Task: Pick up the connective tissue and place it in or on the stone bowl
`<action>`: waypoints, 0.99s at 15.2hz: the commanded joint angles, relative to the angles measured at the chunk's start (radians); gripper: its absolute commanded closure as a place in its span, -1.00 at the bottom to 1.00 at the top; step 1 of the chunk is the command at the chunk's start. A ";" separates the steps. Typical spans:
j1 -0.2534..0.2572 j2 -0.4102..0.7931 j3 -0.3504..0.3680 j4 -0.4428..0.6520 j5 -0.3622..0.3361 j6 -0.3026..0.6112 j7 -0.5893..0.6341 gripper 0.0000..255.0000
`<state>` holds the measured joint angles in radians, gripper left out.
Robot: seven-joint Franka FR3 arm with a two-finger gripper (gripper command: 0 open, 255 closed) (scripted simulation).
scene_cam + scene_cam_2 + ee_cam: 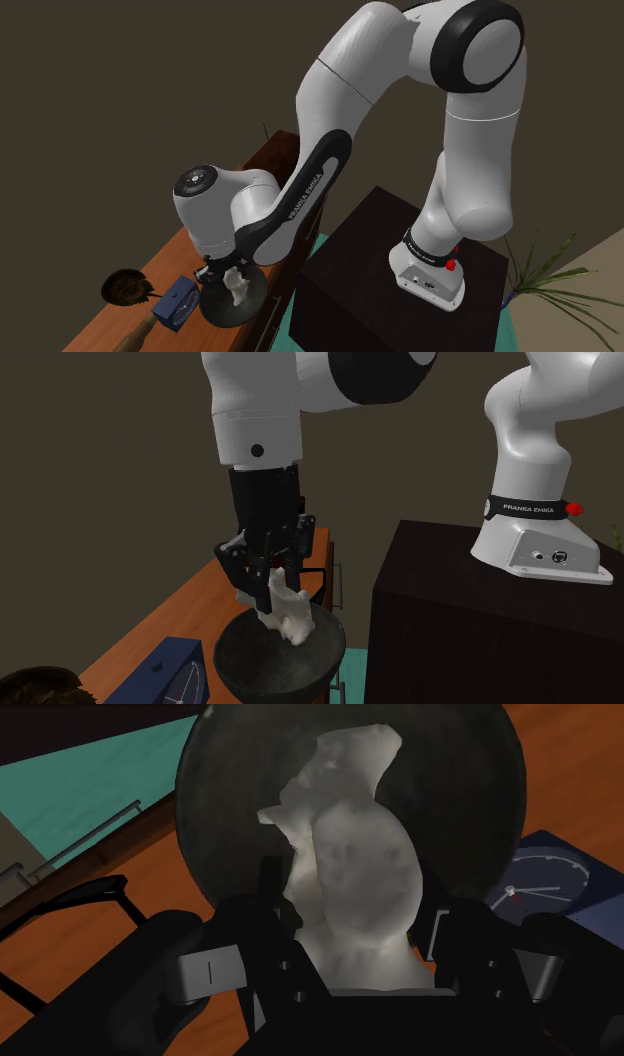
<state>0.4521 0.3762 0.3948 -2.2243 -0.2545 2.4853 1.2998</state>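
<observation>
Three things stand out on the reddish-brown wooden worktop, and the dark stone bowl serves to place them all. Farthest to the bowl's left in the shoulder view lies a brown domed shell with a thin tail, well apart from the bowl. Next comes a blue clock, lying flat with its dial up, just beside the bowl's left rim; whether the two touch I cannot tell. Then comes the bowl itself, near the worktop's edge.

Above the bowl hangs the black end effector, pointing straight down at it. Its fingers are clamped on the upper end of the connective tissue, a pale, lumpy grey-white piece. The tissue stands roughly upright with its lower end down inside the bowl, below the rim; whether it rests on the bowl's bottom cannot be told. In the wrist view the tissue lies over the bowl's middle, with a finger on either side of it.

To the bowl's right a strip of teal floor shows. Past it is the dark box stand carrying the white arm, which bends over from the stand and down to the bowl. Farthest right of the bowl, beyond the stand, is a green spiky-leaved plant
</observation>
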 commanded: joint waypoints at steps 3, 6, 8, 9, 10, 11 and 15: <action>0.013 0.036 -0.016 -0.001 -0.026 0.036 0.020 1.00; 0.013 0.036 -0.016 -0.001 -0.026 0.036 0.020 1.00; 0.013 0.036 -0.016 -0.001 -0.026 0.036 0.020 1.00; 0.013 0.036 -0.016 -0.001 -0.026 0.036 0.020 1.00; 0.013 0.036 -0.016 -0.001 -0.026 0.036 0.020 1.00; 0.013 0.036 -0.016 -0.001 -0.026 0.036 0.020 -1.00; 0.013 0.036 -0.016 -0.001 -0.026 0.036 0.020 -1.00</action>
<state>0.4652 0.4124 0.3787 -2.2258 -0.2804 2.5210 1.3199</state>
